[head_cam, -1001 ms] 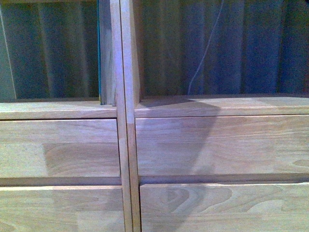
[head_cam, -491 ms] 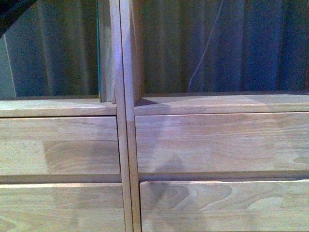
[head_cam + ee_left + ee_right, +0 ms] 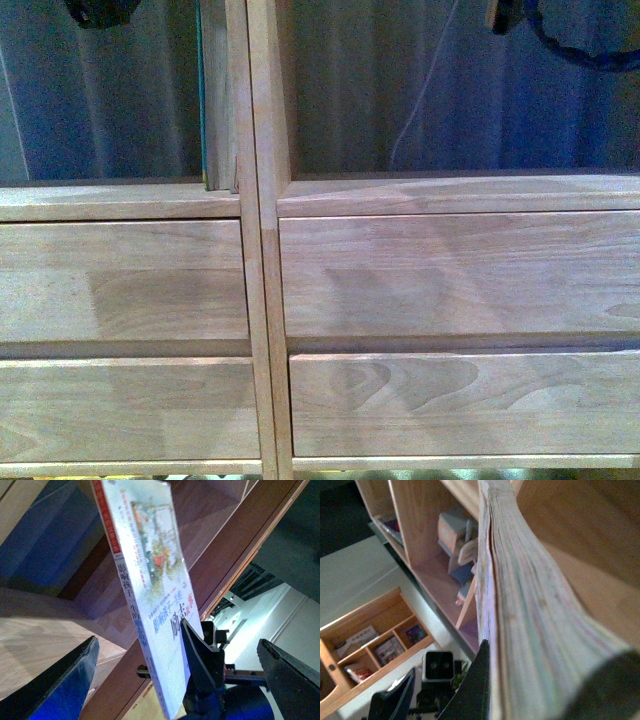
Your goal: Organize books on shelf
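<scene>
One slim teal-edged book (image 3: 203, 100) shelved, upright beside centre divider in left cubby of shelf (image 3: 450, 195). One to go, by the look of it: your right hand (image 3: 160, 635) clamps white book (image 3: 145, 570), mostly white spine, aloft; your right wrist view has its page edge only showing. Front view misses the held book; wrist views miss shelved one.

In the front view, the top edge cuts off the left arm (image 3: 100, 10) and right arm (image 3: 503, 14). The white book (image 3: 150, 580) has unreadably blurred small print. The same book (image 3: 530, 605) blurs near the right wrist lens.
</scene>
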Available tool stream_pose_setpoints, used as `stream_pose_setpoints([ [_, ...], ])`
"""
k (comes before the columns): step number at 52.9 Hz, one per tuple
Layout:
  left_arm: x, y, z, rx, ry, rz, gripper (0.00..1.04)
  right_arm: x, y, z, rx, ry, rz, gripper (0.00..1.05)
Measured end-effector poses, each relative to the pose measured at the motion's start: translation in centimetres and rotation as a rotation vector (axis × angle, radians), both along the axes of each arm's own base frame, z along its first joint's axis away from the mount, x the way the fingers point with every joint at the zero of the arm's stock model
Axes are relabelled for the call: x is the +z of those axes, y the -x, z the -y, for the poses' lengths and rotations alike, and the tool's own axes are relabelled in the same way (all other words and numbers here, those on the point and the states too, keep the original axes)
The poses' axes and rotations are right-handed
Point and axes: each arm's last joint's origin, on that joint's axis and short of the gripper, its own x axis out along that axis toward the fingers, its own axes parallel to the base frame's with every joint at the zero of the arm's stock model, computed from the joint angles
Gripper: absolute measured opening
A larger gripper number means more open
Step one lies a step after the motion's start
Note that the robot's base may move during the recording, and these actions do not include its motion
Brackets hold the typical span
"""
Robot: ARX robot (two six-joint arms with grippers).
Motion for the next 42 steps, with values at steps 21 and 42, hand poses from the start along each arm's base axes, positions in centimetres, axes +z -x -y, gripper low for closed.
stream_pose_setpoints([
  [21,-0.4,0.9,0.4,-0.036,0.042,0.055,0.93,-3.1,2.5,-2.0,0.085,-0.007,-0.063,0.07],
  [42,-0.8,1.8,0.9,-0.084,0.104,0.065,0.33,-1.1,3.4,-4.1,0.154,-0.055,-0.016,0.07],
])
